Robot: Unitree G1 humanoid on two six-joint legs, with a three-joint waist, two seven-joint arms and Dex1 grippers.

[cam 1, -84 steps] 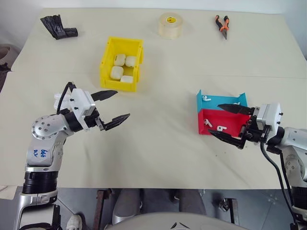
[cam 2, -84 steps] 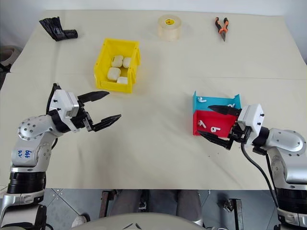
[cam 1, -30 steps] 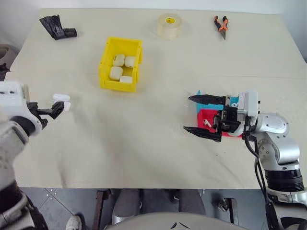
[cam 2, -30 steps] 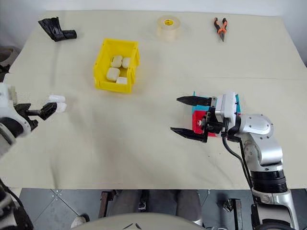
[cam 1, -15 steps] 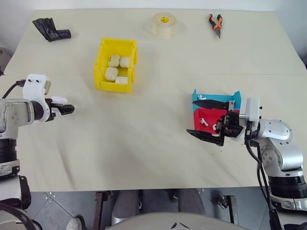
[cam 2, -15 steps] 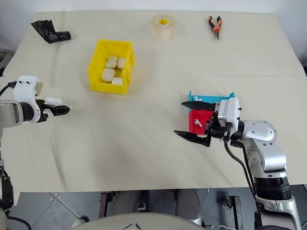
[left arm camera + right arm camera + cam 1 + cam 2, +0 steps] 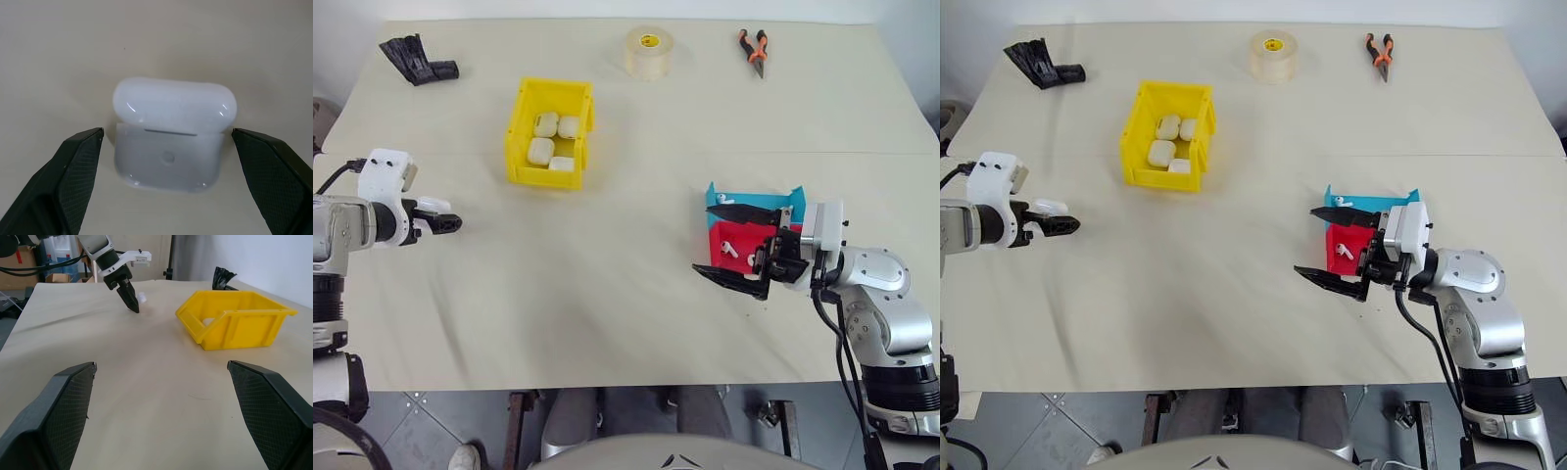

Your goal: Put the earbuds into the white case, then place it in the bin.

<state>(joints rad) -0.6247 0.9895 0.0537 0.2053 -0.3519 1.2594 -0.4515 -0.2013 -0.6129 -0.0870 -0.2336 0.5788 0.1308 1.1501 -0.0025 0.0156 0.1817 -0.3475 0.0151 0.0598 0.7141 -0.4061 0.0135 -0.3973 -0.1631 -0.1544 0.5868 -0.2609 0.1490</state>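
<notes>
cream table (image 7: 607,294) | white case (image 7: 173,139) lies between wide left pincer (image 7: 171,161) fingers, seemingly untouched | right pincer (image 7: 736,247) wide

A roll of clear tape (image 7: 649,52) was noted at the bench's (image 7: 607,294) far edge, with orange-handled pliers (image 7: 751,49) to its right. A crumpled black object (image 7: 416,59) was seen at the far left corner. Blue tray (image 7: 754,201) and red tray (image 7: 744,245) were set touching.

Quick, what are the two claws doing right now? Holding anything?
Left gripper: open, one finger on each side of a white case on the table, not gripping it.
Right gripper: open, holding nothing.
</notes>
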